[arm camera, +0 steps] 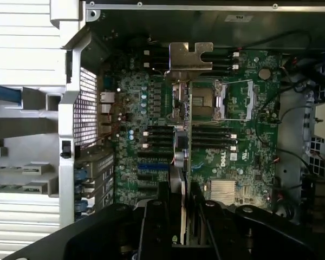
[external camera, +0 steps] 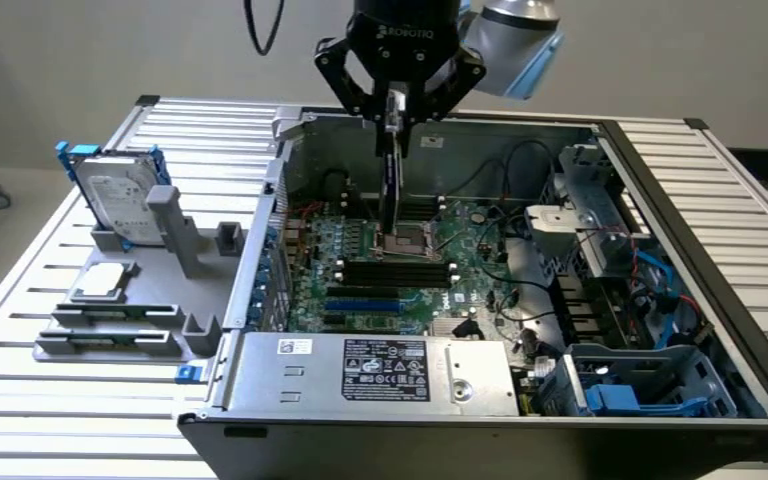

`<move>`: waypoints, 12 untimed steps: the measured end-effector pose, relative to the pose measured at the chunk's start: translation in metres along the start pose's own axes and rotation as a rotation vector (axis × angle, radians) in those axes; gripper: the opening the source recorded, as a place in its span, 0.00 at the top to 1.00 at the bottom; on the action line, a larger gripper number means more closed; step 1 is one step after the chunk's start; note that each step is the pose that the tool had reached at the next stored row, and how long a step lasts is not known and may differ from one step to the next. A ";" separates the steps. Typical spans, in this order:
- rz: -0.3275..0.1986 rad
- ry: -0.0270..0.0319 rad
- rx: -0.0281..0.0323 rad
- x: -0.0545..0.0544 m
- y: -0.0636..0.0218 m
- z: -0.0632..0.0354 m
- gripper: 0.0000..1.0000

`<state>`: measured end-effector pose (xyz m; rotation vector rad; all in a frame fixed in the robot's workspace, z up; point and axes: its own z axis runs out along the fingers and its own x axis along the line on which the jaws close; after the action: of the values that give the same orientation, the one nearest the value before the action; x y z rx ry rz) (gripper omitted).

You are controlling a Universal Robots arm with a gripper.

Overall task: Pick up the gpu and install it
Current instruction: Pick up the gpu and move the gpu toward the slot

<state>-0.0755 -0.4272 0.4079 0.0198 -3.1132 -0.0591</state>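
The gpu [external camera: 391, 180] hangs upright and edge-on from my gripper [external camera: 396, 108], which is shut on its upper edge. The thin card is held above the green motherboard [external camera: 411, 270] inside the open computer case [external camera: 704, 250], with its lower end over the CPU socket area and apart from the board. In the wrist view the gpu [arm camera: 181, 157] runs away from my gripper [arm camera: 182, 216] as a narrow strip, ending in its silver metal bracket [arm camera: 190, 56]. The blue expansion slots [external camera: 364, 300] lie nearer the power supply.
A grey parts holder [external camera: 157, 335] stands on the slatted table at the exterior view's left, carrying a silver hard drive in a blue frame [external camera: 117, 205], a CPU [external camera: 101, 282] and memory sticks [external camera: 111, 313]. The power supply [external camera: 371, 372], cables and drive cages [external camera: 624, 385] crowd the case.
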 end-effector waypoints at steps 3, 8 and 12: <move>0.000 0.0000 0.0012 -0.009 0.0031 0.0051 0.74; 0.000 0.0017 0.0055 -0.014 0.0056 0.0099 0.74; 0.000 0.0018 0.0056 -0.014 0.0057 0.0098 0.74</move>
<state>-0.0617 -0.4210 0.3979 0.0197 -3.1116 -0.0503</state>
